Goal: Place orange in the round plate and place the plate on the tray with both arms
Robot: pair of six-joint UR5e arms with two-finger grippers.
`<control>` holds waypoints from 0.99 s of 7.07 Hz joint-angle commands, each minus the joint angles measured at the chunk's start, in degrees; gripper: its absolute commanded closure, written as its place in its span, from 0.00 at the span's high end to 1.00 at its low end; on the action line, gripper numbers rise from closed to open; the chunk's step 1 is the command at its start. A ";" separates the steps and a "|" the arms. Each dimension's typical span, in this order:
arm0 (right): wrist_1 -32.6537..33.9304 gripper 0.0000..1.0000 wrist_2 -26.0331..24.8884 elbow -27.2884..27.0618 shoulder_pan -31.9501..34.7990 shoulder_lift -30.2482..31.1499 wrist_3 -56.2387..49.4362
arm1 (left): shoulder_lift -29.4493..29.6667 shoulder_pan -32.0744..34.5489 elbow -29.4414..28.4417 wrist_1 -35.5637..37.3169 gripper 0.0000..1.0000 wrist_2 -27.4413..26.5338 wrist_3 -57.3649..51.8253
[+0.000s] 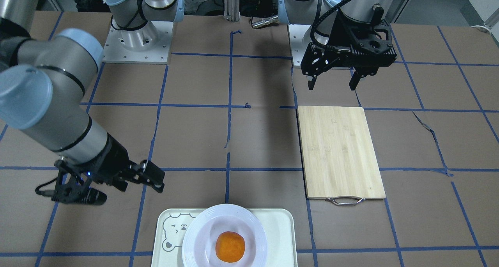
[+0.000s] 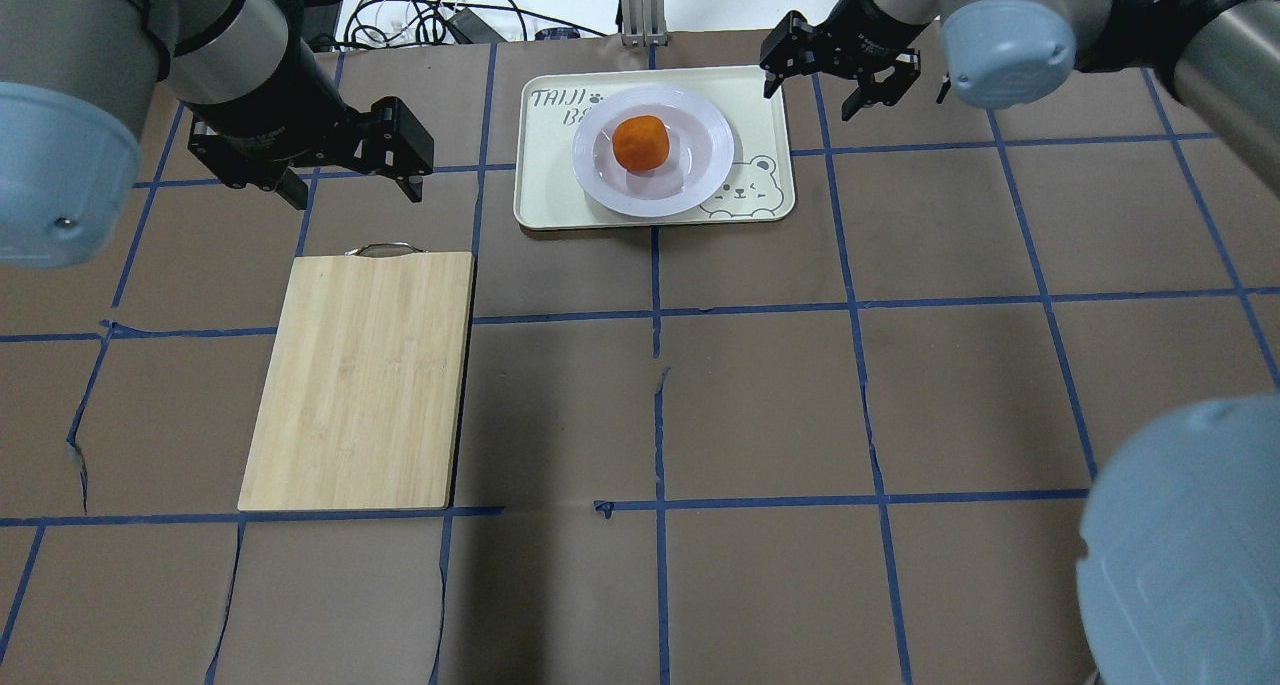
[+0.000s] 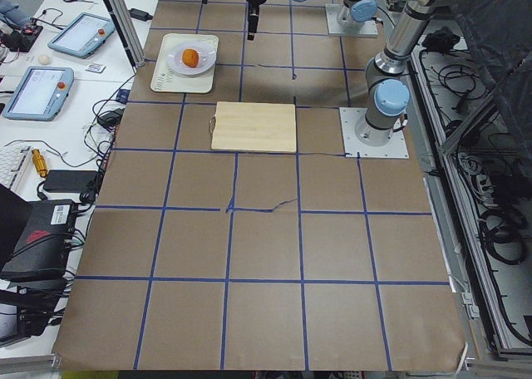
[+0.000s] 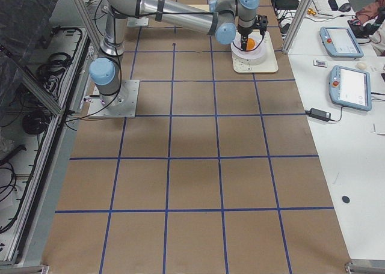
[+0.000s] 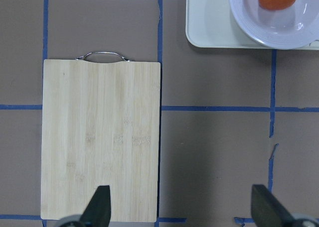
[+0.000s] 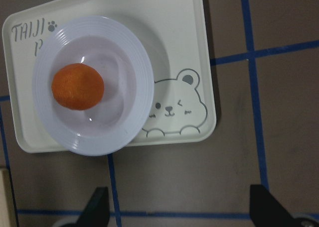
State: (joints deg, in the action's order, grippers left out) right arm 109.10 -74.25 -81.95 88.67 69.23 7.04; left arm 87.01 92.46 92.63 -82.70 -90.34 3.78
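The orange (image 2: 640, 143) sits in the sunken centre of the round white plate (image 2: 700, 160), and the plate rests on the cream tray (image 2: 545, 190) at the table's far middle. My right gripper (image 2: 812, 98) hovers open and empty just off the tray's far right corner. In the right wrist view the orange (image 6: 78, 86), plate (image 6: 141, 77) and tray (image 6: 187, 35) lie ahead of the open right gripper (image 6: 182, 209). My left gripper (image 2: 357, 195) is open and empty, left of the tray, over the bamboo board's right edge. Its open fingers (image 5: 101, 207) straddle that edge.
A bamboo cutting board (image 2: 365, 375) with a metal handle (image 2: 382, 250) lies on the left half of the brown, blue-taped table (image 2: 760, 405). Cables and a metal post (image 2: 640, 0) stand beyond the far edge.
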 commanded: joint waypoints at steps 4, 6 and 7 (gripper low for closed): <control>-24.62 1.00 -12.76 0.12 0.19 13.13 -3.17 | 0.00 0.00 0.09 0.08 1.00 -0.01 0.00; -25.17 1.00 -12.15 0.03 0.63 14.18 -3.08 | 0.00 0.00 0.09 0.08 1.00 -0.01 0.00; -25.17 1.00 -12.58 0.03 0.54 14.44 -3.08 | 0.00 0.00 0.09 0.08 1.00 -0.01 0.00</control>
State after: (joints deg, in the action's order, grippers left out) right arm 84.12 -86.58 -81.89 89.17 83.25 3.91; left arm 87.01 92.46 92.72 -82.62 -90.35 3.78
